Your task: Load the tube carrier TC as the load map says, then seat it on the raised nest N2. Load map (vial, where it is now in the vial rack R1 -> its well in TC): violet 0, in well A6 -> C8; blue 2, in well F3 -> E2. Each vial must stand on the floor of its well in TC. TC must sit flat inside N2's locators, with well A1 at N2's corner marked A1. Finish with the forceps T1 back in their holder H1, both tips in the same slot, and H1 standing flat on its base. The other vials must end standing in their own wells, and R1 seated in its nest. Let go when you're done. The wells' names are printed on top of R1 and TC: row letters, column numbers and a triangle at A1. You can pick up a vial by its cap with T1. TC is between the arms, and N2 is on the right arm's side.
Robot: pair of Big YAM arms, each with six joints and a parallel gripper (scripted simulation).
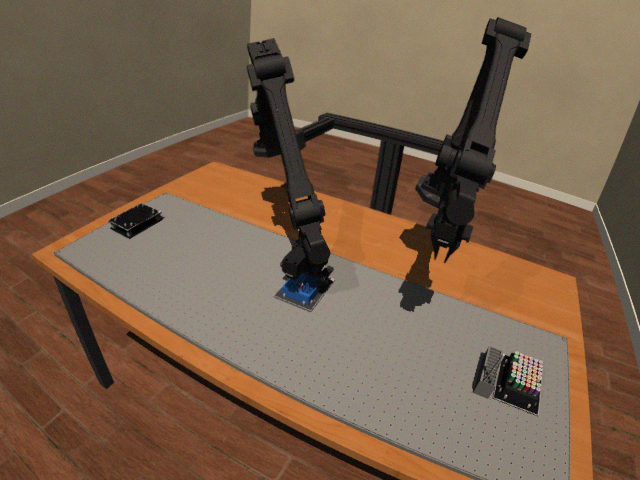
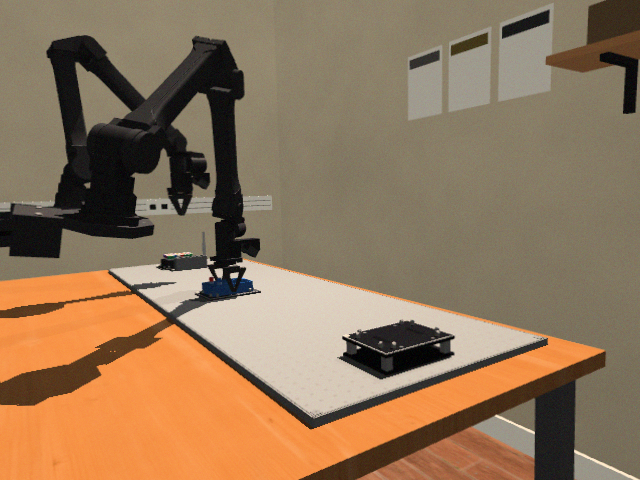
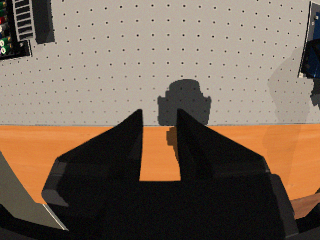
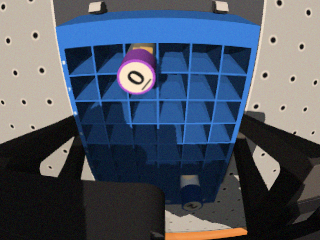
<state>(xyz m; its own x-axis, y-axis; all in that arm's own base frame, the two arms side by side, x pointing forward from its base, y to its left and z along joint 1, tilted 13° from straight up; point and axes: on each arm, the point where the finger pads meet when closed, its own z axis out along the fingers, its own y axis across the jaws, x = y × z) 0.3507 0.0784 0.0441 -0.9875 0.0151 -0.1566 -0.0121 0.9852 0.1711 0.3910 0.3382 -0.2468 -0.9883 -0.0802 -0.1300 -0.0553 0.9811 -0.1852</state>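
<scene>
Below the right hand (image 1: 326, 279) (image 2: 233, 289), the carrier (image 1: 298, 290) (image 2: 242, 286) (image 4: 155, 32) is showing solid blue; one vial cap (image 4: 137, 75) is wearing violet around white, the bench (image 1: 217, 178) (image 2: 155, 444) glowing orange.
</scene>
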